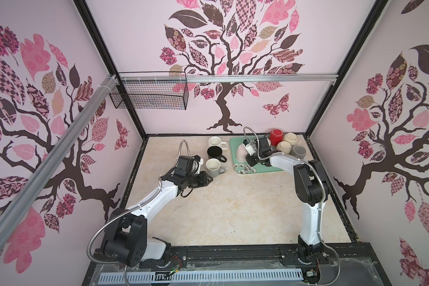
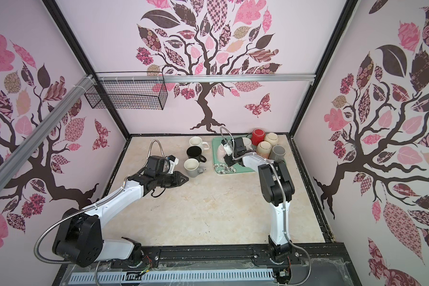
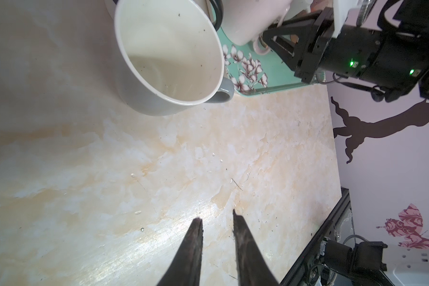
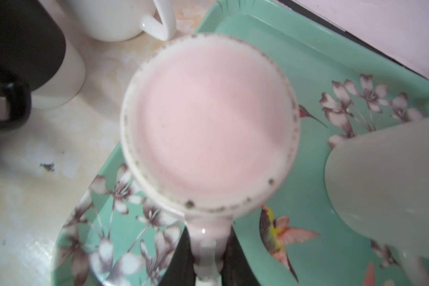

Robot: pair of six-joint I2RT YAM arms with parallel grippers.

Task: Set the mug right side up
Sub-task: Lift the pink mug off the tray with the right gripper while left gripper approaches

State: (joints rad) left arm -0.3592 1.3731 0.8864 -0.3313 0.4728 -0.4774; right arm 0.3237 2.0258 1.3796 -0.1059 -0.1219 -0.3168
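Bottoms up on the teal tray (image 4: 307,74): red mug (image 1: 276,137), two cream mugs (image 1: 289,139), grey mug (image 1: 299,151), pink mug (image 4: 208,123) (three upright mugs (image 3: 169,57) just beside the tray, empty). Pinched by its handle in the right gripper (image 4: 208,232), at the tray's left side: the pink mug. Narrowly parted, holding nothing, near the upright grey mug: left gripper (image 3: 216,215).

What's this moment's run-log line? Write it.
right fingers: shut on pink mug handle | mug inverted over teal tray | left fingers: open, empty, near grey mug | flip pending
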